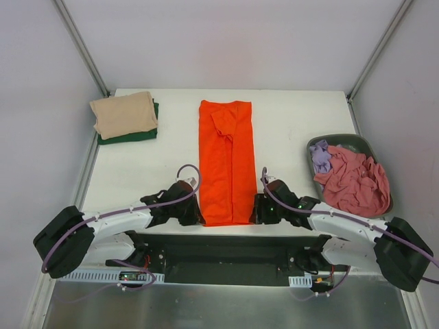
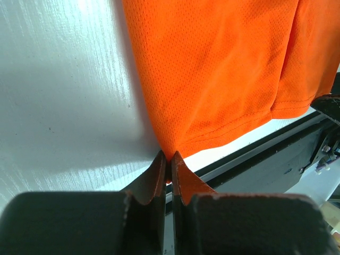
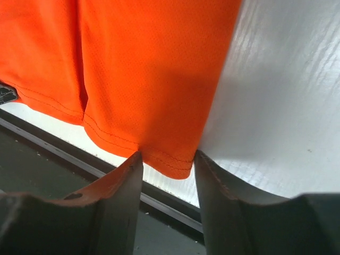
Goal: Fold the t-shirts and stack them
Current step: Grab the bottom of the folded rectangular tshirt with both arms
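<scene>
Lying along the middle of the surface (image 1: 295,123), the orange t-shirt (image 1: 226,161) is seen already folded into 1 long strip, with its hem at the near edge. The near left hem corner is pinched by the left tool (image 2: 170,159), whose jaws are pressed together on the cloth. The right tool (image 3: 167,156) is held wide, its 2 jaws set either side of the near right hem corner, with nothing clamped yet. A beige t-shirt (image 1: 125,113) is stacked on a dark green t-shirt (image 1: 130,137) at the far left corner. A dusty pink t-shirt (image 1: 357,181) and a lilac t-shirt (image 1: 319,156) are heaped unfolded in the dark grey basket (image 1: 343,139) at the right.

The step in hand is judged to be the gripping of both near corners, so that the hem can be carried toward the collar. Several faults can be foreseen. If the right tool is closed too shallowly, only the stitched edge may be caught and the corner lost on lifting, and the strip would then be dragged askew by the left side alone. If only the upper layer is taken, the folded layers may be peeled apart. Since the hem lies right at the near edge of the surface, a jaw may also be snagged on that edge.
</scene>
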